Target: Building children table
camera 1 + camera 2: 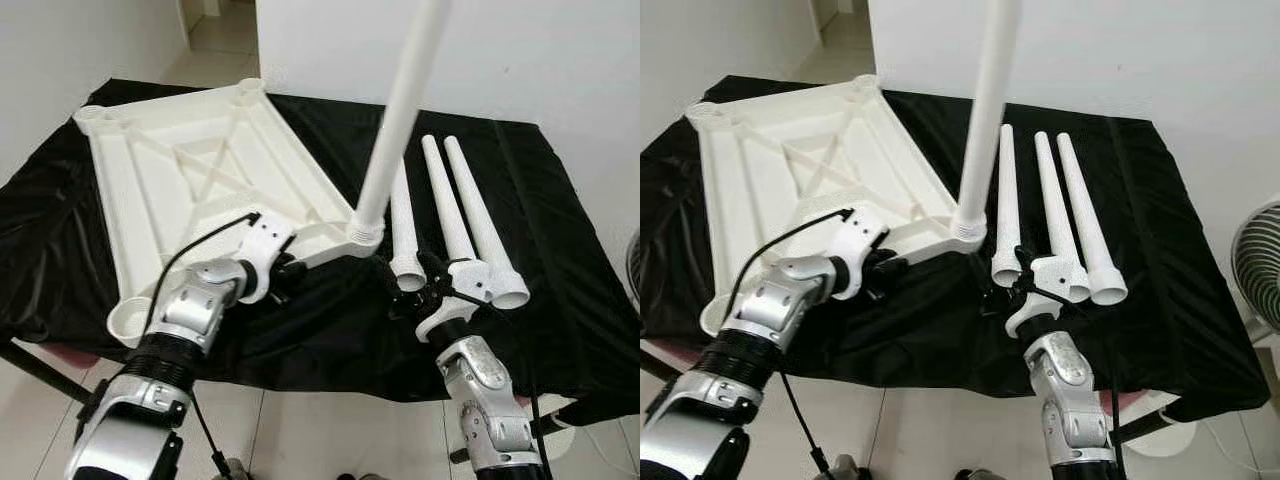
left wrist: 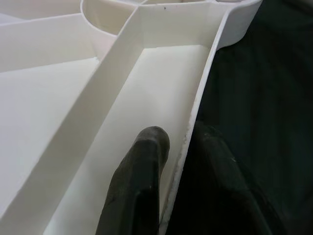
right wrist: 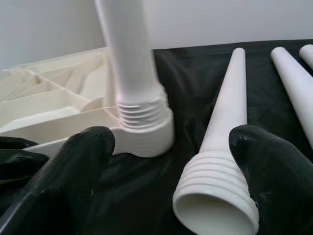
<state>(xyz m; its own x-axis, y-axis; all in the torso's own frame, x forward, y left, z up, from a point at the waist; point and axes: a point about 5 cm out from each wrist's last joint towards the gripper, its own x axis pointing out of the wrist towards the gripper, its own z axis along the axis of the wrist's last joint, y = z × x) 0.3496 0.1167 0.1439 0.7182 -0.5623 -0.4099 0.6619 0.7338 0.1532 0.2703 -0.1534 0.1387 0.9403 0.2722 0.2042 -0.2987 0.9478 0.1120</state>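
Note:
A white plastic tabletop (image 1: 190, 170) lies upside down on a black cloth (image 1: 560, 260). One white leg (image 1: 400, 110) stands upright, screwed into the tabletop's near right corner socket (image 1: 365, 235). My left gripper (image 1: 285, 272) is shut on the tabletop's near rim (image 2: 195, 112), one finger on either side of it. Three loose tapered legs (image 1: 447, 205) lie side by side to the right. My right gripper (image 3: 171, 171) is open, with its fingers (image 3: 83, 161) straddling the threaded end of the leftmost loose leg (image 3: 215, 196) without touching it.
The black cloth covers a low table whose near edge lies just before my arms. A white wall rises behind it, with a doorway at the back left. A white fan (image 1: 1255, 260) stands on the tiled floor at the right.

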